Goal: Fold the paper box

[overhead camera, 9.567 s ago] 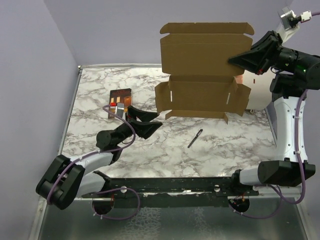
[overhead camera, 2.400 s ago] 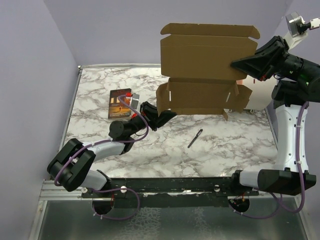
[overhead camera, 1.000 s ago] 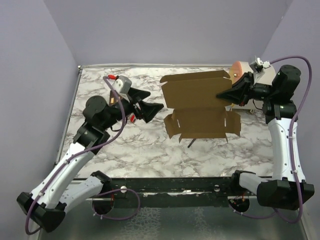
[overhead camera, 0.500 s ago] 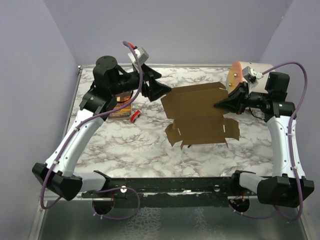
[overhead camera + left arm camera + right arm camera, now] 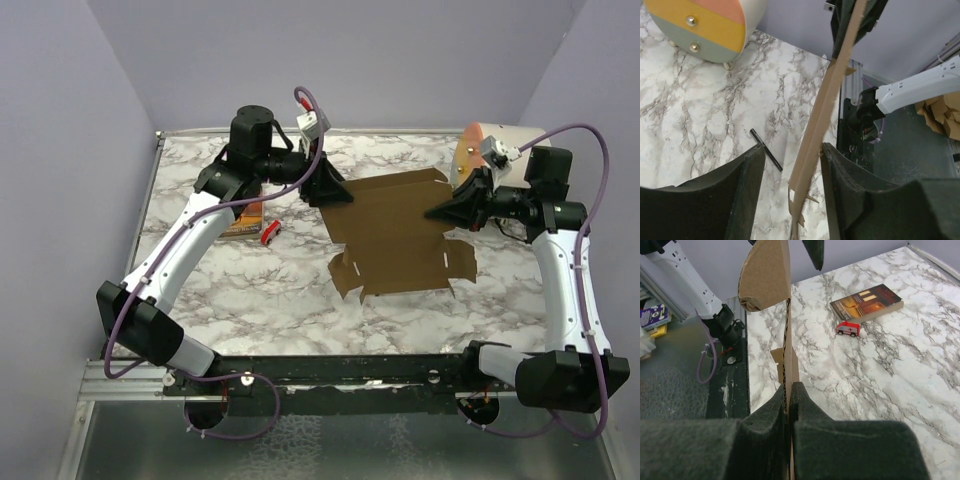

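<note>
A: Box [image 5: 395,235] location?
B: Held up flat, unfolded, over the table's [image 5: 200,290] middle, nearer the far edge.
A: Jaws?
B: Right gripper [image 5: 432,213] is clamped on its right edge. Left gripper [image 5: 338,193] is parted, with the left edge between, not pinched.

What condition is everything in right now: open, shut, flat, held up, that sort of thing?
paper box: unfolded flat sheet, held up.
right gripper: shut on the paper box.
left gripper: open, fingers either side of the box's edge.
book: closed, lying flat.
toy ambulance: upright on its wheels.
pen: lying flat.
drawer unit: drawers look shut.
</note>
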Robot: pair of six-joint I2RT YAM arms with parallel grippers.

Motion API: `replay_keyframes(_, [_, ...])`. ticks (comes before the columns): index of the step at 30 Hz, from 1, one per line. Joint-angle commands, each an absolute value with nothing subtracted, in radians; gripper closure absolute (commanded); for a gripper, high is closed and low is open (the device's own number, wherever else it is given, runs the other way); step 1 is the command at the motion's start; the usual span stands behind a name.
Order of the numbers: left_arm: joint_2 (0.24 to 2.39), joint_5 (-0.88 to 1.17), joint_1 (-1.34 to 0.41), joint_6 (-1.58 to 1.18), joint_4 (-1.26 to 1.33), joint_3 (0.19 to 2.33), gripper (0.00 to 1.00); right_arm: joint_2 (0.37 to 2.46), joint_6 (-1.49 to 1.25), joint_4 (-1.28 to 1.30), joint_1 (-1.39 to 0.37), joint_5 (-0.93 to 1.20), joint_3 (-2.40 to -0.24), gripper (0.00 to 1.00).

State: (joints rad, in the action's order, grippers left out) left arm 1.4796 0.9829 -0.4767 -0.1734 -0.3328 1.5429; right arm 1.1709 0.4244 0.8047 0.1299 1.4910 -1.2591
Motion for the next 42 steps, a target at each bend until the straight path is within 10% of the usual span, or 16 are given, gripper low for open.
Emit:
replay_keyframes(1, [1.473,1.041,-0.512,-0.133,-0.33,1.552,0.54,1.184,0.439,0.821,0.12,1.528,-1.271,0.99])
replay_keyframes(19, [1.453,1.076,-0.536,-0.091,-0.295,1.5,1.0,1.195,0.431,0.823,0.115,1.547,-1.273,0.99])
replay_keyframes(27, [1.411,1.099,-0.526,-0.11,-0.221,1.461,1.0,1.195,0.412,0.805,0.115,1.535,-1.263,0.99])
replay_keyframes(33, [1.386,1.099,-0.506,-0.144,-0.18,1.434,0.66,1.196,0.411,0.806,0.115,1.546,-1.264,0.99])
replay_keyframes(42, [1.402,1.122,-0.49,-0.165,-0.174,1.441,0.73,1.202,0.411,0.808,0.115,1.551,-1.268,0.99])
